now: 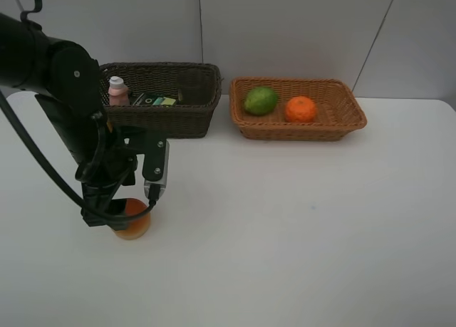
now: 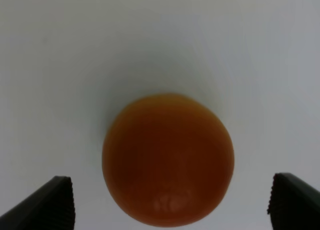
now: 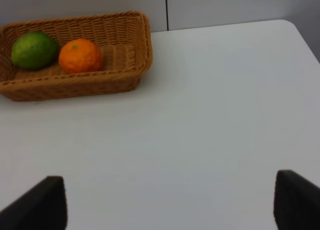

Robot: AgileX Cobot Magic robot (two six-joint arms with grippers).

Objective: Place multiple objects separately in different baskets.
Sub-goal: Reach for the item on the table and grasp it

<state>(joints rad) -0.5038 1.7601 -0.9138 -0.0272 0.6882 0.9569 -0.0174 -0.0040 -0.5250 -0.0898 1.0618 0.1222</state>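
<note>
Smooth round red-orange fruit point(image 2: 168, 160) on the matte white table point(image 1: 299, 227) — left gripper point(image 2: 168, 202) wide open astride it, empty.

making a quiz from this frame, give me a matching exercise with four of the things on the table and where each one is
Things:
1. green lime
2. pink white-capped bottle
3. red-orange round fruit
4. left gripper

Places or states:
A. in the dark brown basket
B. open, lowered around a fruit
C. on the bare table, outside both baskets
D. in the light orange-tan basket, beside the orange tangerine

Pairs: 1-D, 2-A, 3-C, 4-B
</note>
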